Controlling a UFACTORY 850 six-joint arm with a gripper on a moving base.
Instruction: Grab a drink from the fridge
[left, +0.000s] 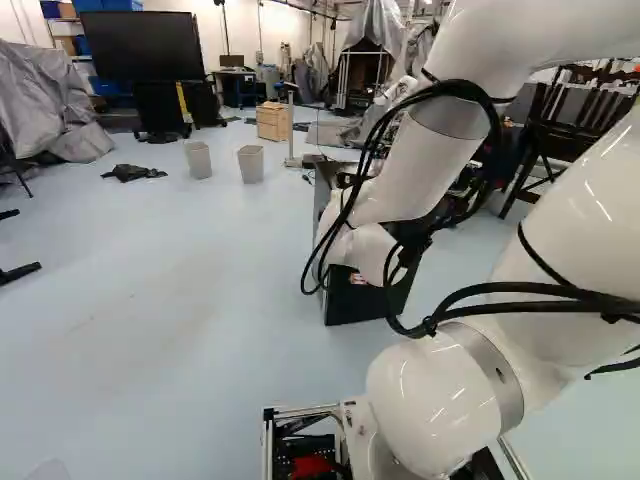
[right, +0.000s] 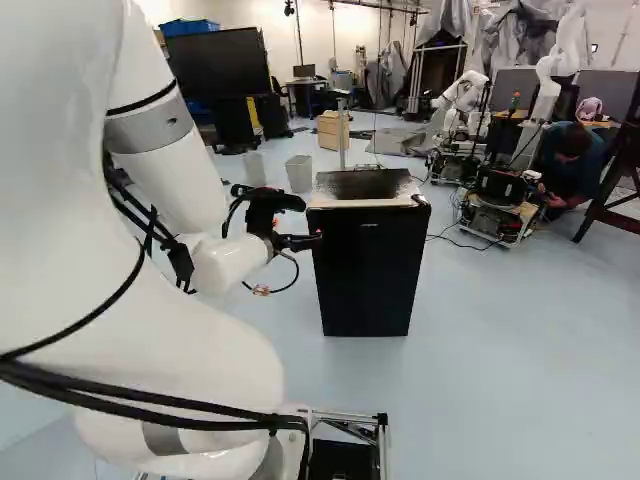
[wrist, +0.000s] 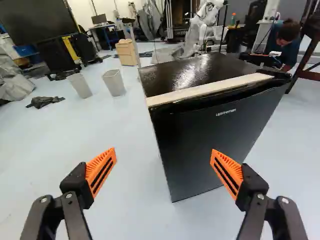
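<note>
Your gripper (right: 298, 232) has its fingers released, wide apart, near the centre of the right base view; you see the black fridge (right: 368, 270) ahead, door closed, just right of centre

You have bright, diffuse room light in all three views. Note the highlights on upper surfaces: they indicate overhead light. In the left base view, observe thin, glossy streaks along the white arm (left: 435, 400); the rear wall (left: 242, 30) reads very bright. In the wrist view, glare breaks across the top of the fridge (wrist: 210, 135), while its front reads dark. Shadows on the pale floor (left: 180, 280) are soft and faint. Note perspective distortion: the fridge's upright edges converge downward.
</note>
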